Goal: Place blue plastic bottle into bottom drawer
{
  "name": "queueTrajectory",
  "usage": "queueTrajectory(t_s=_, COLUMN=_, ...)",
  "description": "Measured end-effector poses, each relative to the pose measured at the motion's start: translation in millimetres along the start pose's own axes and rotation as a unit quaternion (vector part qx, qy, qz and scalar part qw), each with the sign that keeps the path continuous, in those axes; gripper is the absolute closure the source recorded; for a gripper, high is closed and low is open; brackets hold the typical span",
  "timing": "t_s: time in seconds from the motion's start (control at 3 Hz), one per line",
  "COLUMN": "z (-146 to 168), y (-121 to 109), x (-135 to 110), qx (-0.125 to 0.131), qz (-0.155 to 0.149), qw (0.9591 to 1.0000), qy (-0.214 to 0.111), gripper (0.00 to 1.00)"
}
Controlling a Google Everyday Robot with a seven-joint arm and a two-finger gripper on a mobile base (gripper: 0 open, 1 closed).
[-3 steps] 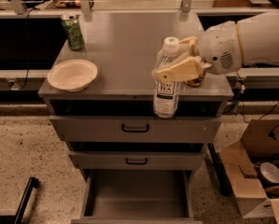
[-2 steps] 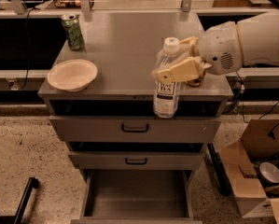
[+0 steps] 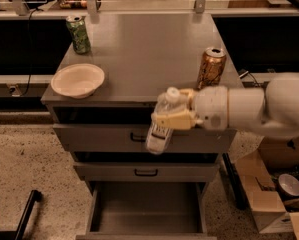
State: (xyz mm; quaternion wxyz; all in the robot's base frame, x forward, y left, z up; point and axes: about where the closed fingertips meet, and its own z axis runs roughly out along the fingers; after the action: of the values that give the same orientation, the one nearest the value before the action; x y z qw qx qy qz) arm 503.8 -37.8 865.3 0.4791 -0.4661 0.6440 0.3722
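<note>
My gripper (image 3: pixel 173 118) is shut on the blue plastic bottle (image 3: pixel 160 130), a clear bottle with a white cap and a white label. It holds the bottle slightly tilted, cap up, in front of the cabinet's top drawer, above the open bottom drawer (image 3: pixel 148 213). The bottom drawer is pulled out, with a plain grey interior that looks empty. The white arm reaches in from the right.
On the grey cabinet top (image 3: pixel 144 54) stand a green can (image 3: pixel 78 33) at the back left, a white bowl (image 3: pixel 78 80) at the front left and a gold-brown can (image 3: pixel 211 67) at the right. Two shut drawers with dark handles (image 3: pixel 145 172) sit above. Cardboard boxes (image 3: pixel 266 194) are at the lower right.
The arm has come down and forward with the bottle, from the cabinet top's front edge to in front of the top drawer. The gold-brown can is now uncovered.
</note>
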Motion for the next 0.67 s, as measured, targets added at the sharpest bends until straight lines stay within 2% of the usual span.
queueTrajectory(t_s=0.33, z=-2, y=16, x=87, qx=0.018, qz=0.009, qw=0.9996, qy=-0.021, gripper=1.0)
queueTrajectory(t_s=0.67, z=-16, y=26, x=141, qx=0.03, qz=-0.006, qw=0.9995, qy=0.003, gripper=1.0)
